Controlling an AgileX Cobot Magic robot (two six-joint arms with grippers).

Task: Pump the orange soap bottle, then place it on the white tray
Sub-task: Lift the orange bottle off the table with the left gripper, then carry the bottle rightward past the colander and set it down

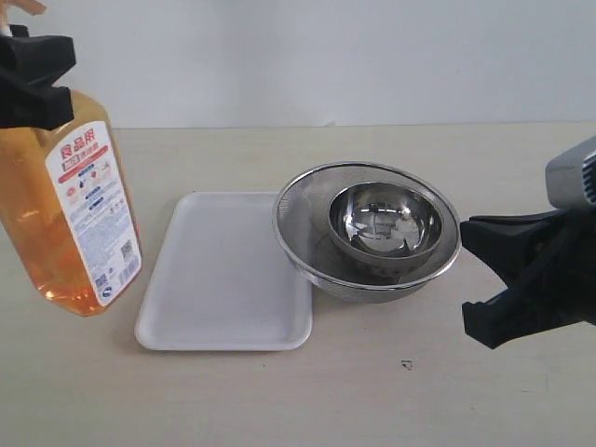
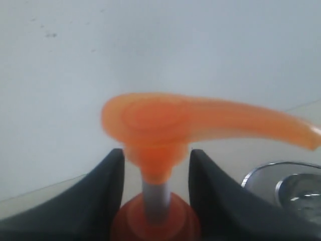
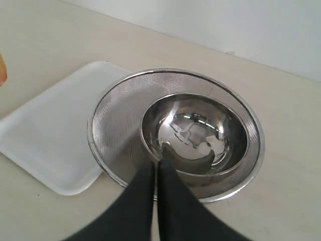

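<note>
The orange soap bottle hangs tilted at the far left, its base just left of the white tray. My left gripper is shut on the bottle's neck. In the left wrist view its black fingers flank the orange collar below the white stem, and the orange pump head is raised above them. My right gripper is shut and empty, low at the right. In the right wrist view its fingertips point at the near rim of the steel bowls. The tray holds nothing.
Nested steel bowls, a mesh one with a smaller shiny one inside, stand right of the tray and overlap its right edge. They also show in the right wrist view. A pale wall runs along the back of the beige tabletop.
</note>
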